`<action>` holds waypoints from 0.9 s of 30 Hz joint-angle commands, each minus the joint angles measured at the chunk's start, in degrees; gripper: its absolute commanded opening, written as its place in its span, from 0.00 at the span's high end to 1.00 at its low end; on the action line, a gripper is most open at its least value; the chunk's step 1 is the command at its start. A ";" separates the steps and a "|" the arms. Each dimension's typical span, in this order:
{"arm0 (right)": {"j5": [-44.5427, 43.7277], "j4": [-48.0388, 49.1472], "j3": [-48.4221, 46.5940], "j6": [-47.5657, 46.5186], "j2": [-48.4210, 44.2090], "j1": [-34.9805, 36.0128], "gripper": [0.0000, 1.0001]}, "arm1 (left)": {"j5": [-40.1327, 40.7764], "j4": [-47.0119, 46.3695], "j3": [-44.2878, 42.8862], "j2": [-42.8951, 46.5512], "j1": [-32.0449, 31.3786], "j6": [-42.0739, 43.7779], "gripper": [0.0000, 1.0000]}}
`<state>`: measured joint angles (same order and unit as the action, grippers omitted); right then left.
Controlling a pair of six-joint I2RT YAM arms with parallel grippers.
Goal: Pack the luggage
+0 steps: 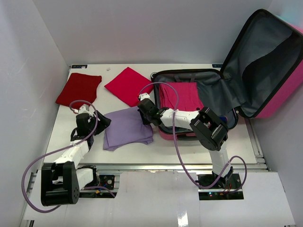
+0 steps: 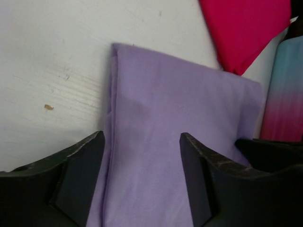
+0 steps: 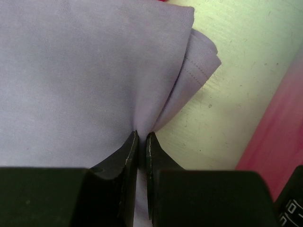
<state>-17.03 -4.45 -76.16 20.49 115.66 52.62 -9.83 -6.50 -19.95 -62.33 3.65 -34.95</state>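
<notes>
Luggage [image 1: 265, 52] open, table's right end, lid up; stiff shell. Lavender cloth [image 1: 127, 126] mid front edge: light, limp, take by folded edge. Right gripper [image 3: 141, 137] pinched tight on its right edge; left gripper [image 2: 141, 138] wide apart, straddling left edge, holding nothing.

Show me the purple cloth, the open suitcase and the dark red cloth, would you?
purple cloth [image 1: 127, 126]: overhead view, middle of its folded top.
suitcase [image 1: 265, 52]: overhead view, grey lining of its raised lid.
dark red cloth [image 1: 79, 89]: overhead view, its centre.
</notes>
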 commanded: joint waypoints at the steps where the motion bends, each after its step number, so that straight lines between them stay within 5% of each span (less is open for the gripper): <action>1: -3.28 -4.25 0.93 -2.38 -1.94 -1.48 0.92 | 1.34 1.63 0.53 -1.20 -1.38 1.12 0.29; 10: -2.06 -4.41 1.15 -3.22 -3.37 -3.03 0.92 | 5.14 2.75 -0.79 -6.14 -3.05 0.75 0.30; 18: 1.12 -7.83 -3.00 -5.02 -3.59 -5.86 0.92 | 13.35 5.42 -6.83 -17.01 -11.95 1.26 0.31; 27: 0.98 -8.03 -3.07 -4.90 -3.79 -5.99 0.92 | 14.66 6.15 -5.71 -13.08 -12.70 -0.11 0.39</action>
<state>-11.25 -7.98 -77.91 18.94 114.87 50.37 3.78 -5.73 -27.47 -77.07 -8.64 -34.28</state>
